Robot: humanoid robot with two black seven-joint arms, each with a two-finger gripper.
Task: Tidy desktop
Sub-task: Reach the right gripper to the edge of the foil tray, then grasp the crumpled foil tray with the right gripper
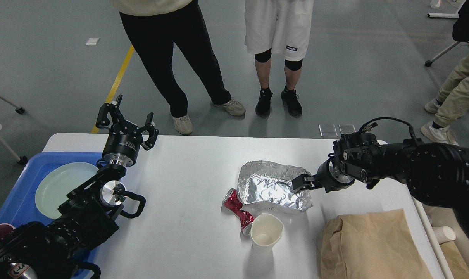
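Note:
The white desktop (pixel 188 166) fills the middle of the head view. A crumpled foil tray (pixel 271 188) lies at its centre, with a crushed red can (pixel 238 211) and a white paper cup (pixel 265 230) just in front of it. A brown paper bag (pixel 368 246) lies at the front right. My right gripper (pixel 301 182) is low at the foil tray's right rim; its fingers are dark and cannot be told apart. My left gripper (pixel 126 121) stands open above the desktop's far left edge, holding nothing.
A blue tray (pixel 15 201) with a pale green plate (pixel 60 188) sits at the left. A beige bin (pixel 443 234) with a paper cup inside stands at the right edge. Two people stand beyond the far edge of the table.

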